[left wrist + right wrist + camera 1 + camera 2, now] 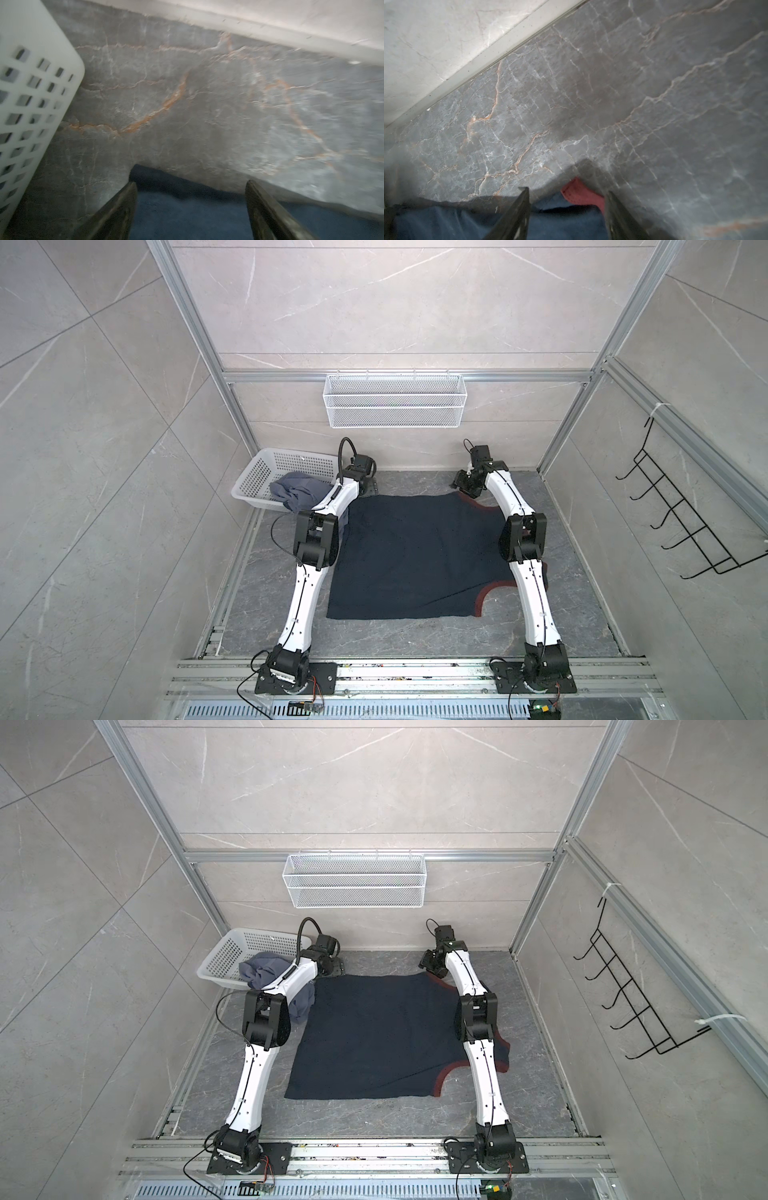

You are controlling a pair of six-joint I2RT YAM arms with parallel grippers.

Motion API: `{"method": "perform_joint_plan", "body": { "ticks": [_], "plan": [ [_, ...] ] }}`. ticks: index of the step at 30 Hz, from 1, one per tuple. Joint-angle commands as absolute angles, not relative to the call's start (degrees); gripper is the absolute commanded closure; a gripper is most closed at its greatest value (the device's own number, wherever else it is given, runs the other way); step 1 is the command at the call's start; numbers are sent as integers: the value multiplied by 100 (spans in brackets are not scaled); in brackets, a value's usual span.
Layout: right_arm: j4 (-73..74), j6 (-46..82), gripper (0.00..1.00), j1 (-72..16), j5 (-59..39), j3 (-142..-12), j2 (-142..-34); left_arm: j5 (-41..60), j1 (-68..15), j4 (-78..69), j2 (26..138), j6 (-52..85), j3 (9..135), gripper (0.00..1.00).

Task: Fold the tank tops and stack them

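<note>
The dark navy tank top [415, 556] [374, 1036] lies spread flat on the dark marble table, its dark-red trim at the right side. My left gripper [368, 489] [191, 184] is at its far left corner, open, with navy cloth [187, 218] lying between the fingers. Over the far right corner my right gripper [463, 485] [568, 191] is open too, straddling the red trim [581, 195]. The slate blue-grey tank top [295, 493] [266, 973] lies crumpled in the white basket [257, 477], spilling over its near rim under my left arm.
The basket [31, 93] stands close beside my left gripper at the table's far left. The back wall runs just beyond both grippers. A white wire mesh shelf [395, 406] hangs on the back wall, and a black hook rack [681, 522] on the right wall.
</note>
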State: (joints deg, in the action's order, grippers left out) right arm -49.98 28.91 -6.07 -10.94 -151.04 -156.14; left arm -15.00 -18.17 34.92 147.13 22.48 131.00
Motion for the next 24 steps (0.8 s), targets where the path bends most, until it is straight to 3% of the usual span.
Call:
{"method": "perform_joint_plan", "body": {
  "ticks": [1, 10, 19, 24],
  "plan": [
    [-5147, 2974, 40, -598, -907, -15290, -15766, -2037, -1811, 3786, 14881, 2270, 13398, 15],
    [-5194, 3137, 39, -602, -1048, -15436, -15987, -1996, -1714, 3906, 15120, 2539, 13615, 19],
    [-5290, 3170, 43, -630, -1012, -15543, -16147, -1859, -1705, 3834, 15127, 2558, 13667, 39],
    [-5237, 3164, 52, -651, -1120, -15632, -16246, -1856, -1695, 3837, 15111, 2560, 13665, 54]
  ]
}}
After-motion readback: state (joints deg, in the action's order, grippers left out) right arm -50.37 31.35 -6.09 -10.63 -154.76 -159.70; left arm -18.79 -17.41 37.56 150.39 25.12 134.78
